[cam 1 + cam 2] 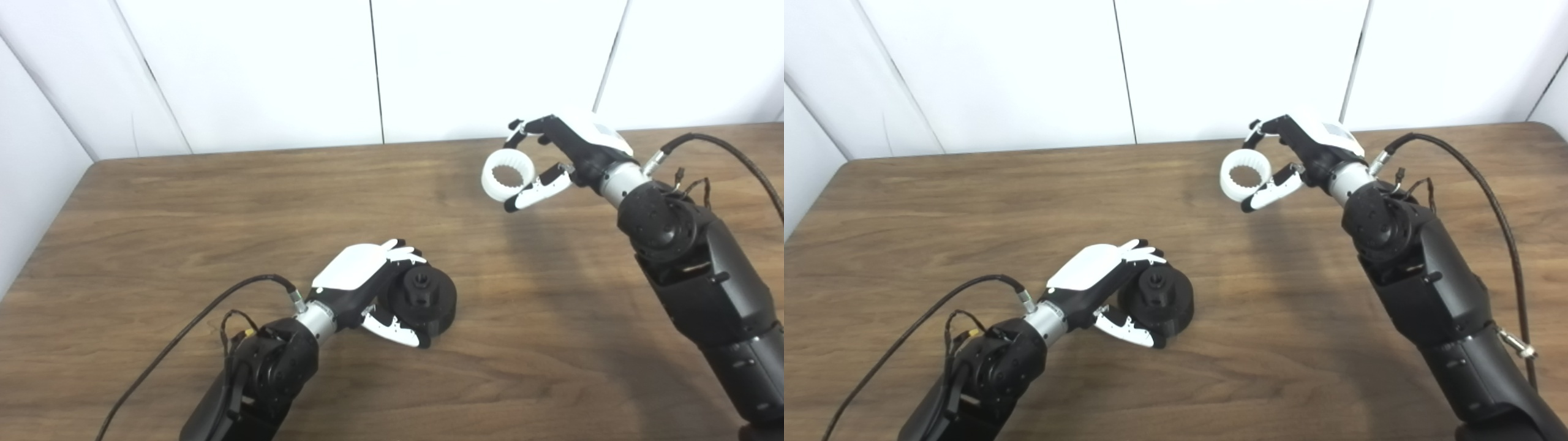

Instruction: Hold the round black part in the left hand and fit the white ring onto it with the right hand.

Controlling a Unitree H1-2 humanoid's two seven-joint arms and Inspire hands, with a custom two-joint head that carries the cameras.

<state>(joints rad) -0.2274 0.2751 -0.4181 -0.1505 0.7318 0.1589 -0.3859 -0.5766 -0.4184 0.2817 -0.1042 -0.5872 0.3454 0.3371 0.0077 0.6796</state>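
Left hand [367,288] is wrapped around the round black part [424,300], fingers over its far side, thumb on the near side. The part sits on the wooden table [184,214], near the middle, a small hub sticking up from its top. Right hand [560,162] is raised above the table's far right, pinching the white ring [507,176] between fingertips and thumb. Ring and part are well apart.

A lab-like test space: a bare wooden table [184,202] stands against plain white wall panels [257,67], with exposed cables [1488,184] running along the robot's arms
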